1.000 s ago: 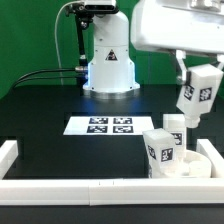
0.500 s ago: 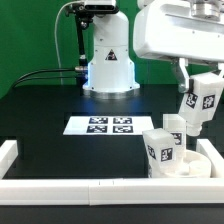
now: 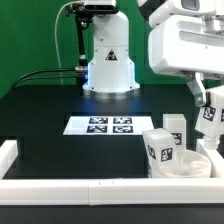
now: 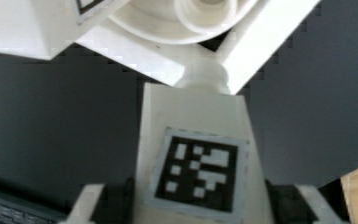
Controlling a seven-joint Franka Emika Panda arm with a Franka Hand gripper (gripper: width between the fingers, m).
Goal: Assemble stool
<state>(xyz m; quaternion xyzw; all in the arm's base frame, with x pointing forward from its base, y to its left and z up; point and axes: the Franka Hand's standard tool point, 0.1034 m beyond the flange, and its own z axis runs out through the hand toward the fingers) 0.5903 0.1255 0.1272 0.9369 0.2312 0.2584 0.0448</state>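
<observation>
We count one round seat (image 3: pixel 190 163), lying flat near the exterior view's right. Three white legs (image 3: pixel 159 149) show: two stand on the seat, and one more leg (image 3: pixel 212 116) hangs in the gripper (image 3: pixel 212 128). One marker board (image 3: pixel 110 125) lies on one black table (image 3: pixel 50 110).

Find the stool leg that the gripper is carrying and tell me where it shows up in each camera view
Exterior view: the carried leg hangs at the exterior view's right edge, below the gripper, above the round seat.
Wrist view: the same leg fills the middle, tag facing the camera, between the two fingers.
Shared landmark: the round seat with two legs already standing on it.
</observation>
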